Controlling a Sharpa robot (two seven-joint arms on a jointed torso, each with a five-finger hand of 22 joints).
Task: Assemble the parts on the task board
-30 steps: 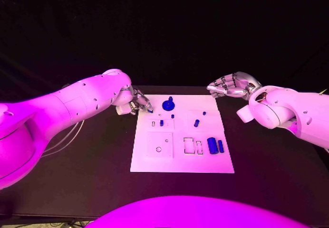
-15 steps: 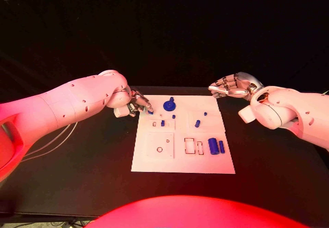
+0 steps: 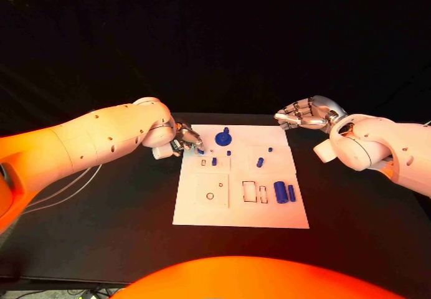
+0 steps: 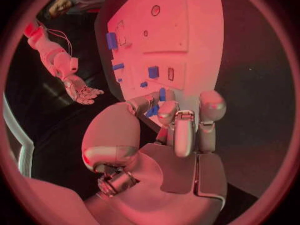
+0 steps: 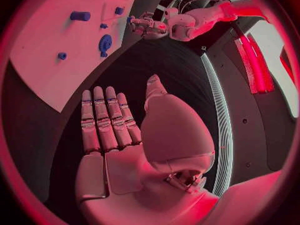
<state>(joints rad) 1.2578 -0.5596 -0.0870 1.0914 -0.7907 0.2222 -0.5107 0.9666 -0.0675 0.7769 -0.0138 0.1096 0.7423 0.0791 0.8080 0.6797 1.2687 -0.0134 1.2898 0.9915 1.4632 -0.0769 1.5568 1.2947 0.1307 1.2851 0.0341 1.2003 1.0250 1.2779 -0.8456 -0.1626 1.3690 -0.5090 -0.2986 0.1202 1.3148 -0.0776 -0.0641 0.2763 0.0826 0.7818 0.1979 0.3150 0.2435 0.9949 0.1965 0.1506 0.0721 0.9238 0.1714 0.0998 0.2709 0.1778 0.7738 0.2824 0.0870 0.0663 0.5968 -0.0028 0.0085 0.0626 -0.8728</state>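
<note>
The white task board [image 3: 241, 208] lies in the middle of the black table. My left hand [image 3: 184, 138] hovers at the board's far left corner and pinches a small blue part [image 3: 199, 150] between thumb and fingers; the left wrist view shows that part [image 4: 153, 110] at the fingertips. On the board are a round blue knob piece [image 3: 222, 137], several small blue pegs [image 3: 260, 162] and two longer blue pieces [image 3: 280, 192]. My right hand [image 3: 304, 114] hangs beyond the board's far right corner, holding nothing, with its fingers [image 5: 105, 120] stretched out.
Outlined recesses [image 3: 248, 190] and a small ring hole [image 3: 210, 195] mark the board's near half. Bare black table [image 3: 108, 212] surrounds the board on both sides. A cable [image 3: 76, 180] trails under my left arm.
My left hand, with the blue part, has risen slightly over the board's far left corner. The right hand has stayed where it was.
</note>
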